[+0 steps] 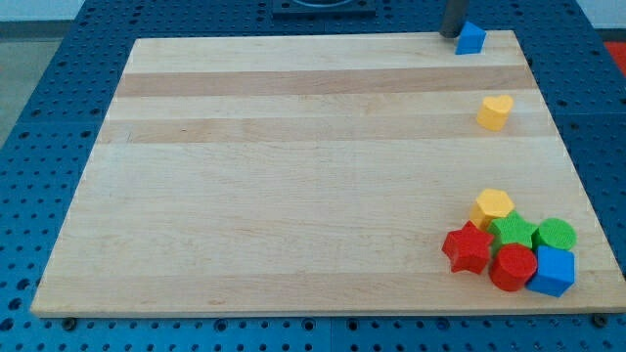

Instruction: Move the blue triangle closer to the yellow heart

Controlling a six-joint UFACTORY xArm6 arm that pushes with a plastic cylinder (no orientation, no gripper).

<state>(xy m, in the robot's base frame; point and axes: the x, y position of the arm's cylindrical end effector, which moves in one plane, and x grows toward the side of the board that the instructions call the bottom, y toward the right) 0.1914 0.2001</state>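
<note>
The blue triangle [471,38] sits at the top right corner of the wooden board [293,176]. The yellow heart [495,111] lies below it, a little to the right, with a gap of bare wood between them. My tip [451,35] rests at the board's top edge, just left of the blue triangle and touching or nearly touching it. The rod runs up out of the view's top.
A cluster of blocks sits at the bottom right: a yellow hexagon [492,206], a red star [468,248], a green star [513,233], a green round block [556,236], a red round block and a blue cube [554,271]. A blue pegboard [39,117] surrounds the board.
</note>
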